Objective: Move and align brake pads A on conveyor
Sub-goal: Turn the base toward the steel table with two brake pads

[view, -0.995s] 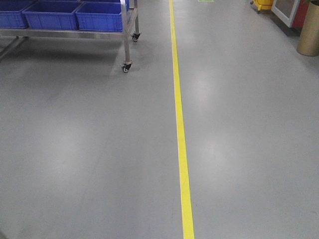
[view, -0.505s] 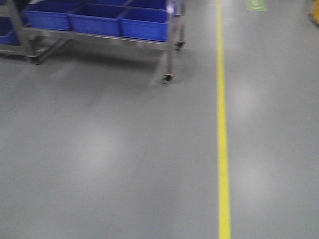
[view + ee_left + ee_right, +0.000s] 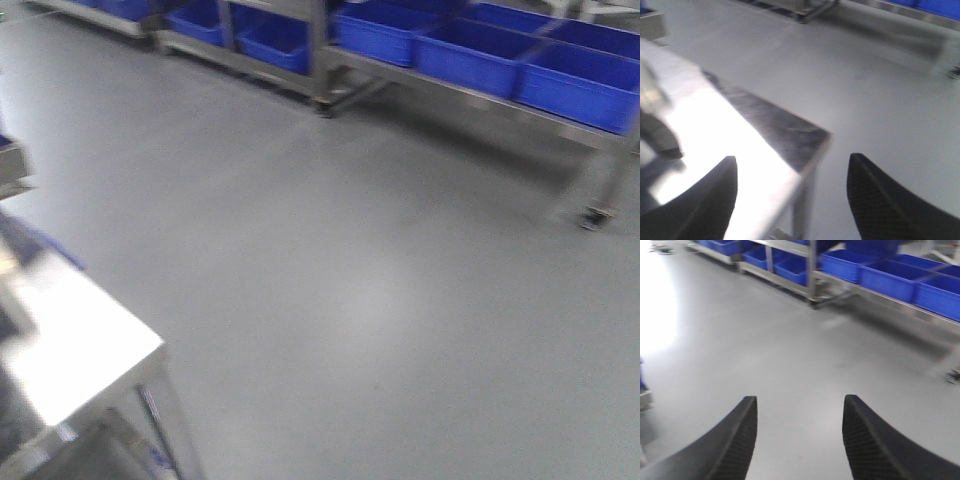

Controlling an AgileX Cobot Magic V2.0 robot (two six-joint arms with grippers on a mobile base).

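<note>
Grey sealed floor [image 3: 380, 300] fills most of the front view, and all three views are smeared with blur. At far left, the corner of a shiny steel table [image 3: 70, 330] enters the frame. Across the top and to the right stands a metal rack [image 3: 330, 60] carrying blue bins [image 3: 480, 55], with a caster [image 3: 597, 215] under its right leg. The left gripper [image 3: 792, 165] is spread wide and holds nothing; the table corner and bare floor show between its dark textured fingers [image 3: 875, 200]. The right gripper [image 3: 800, 402] is likewise parted and empty, hanging over bare floor with the rack beyond it. A dark brake pad and part of the dark, shiny conveyor appear at the left edge of the left wrist view; the task has not reached its pick stage. Handling assessment, from the part type only: a brake pad is expected to be rigid, dense for its size and not fragile, with a rough friction face that resists slipping. Recommended hold: close the fingers across the short width near the middle of the pad, so that the mass sits balanced and the part does not swing during alignment. Avoid gripping one end, where the pad is likely to pivot.
</note>
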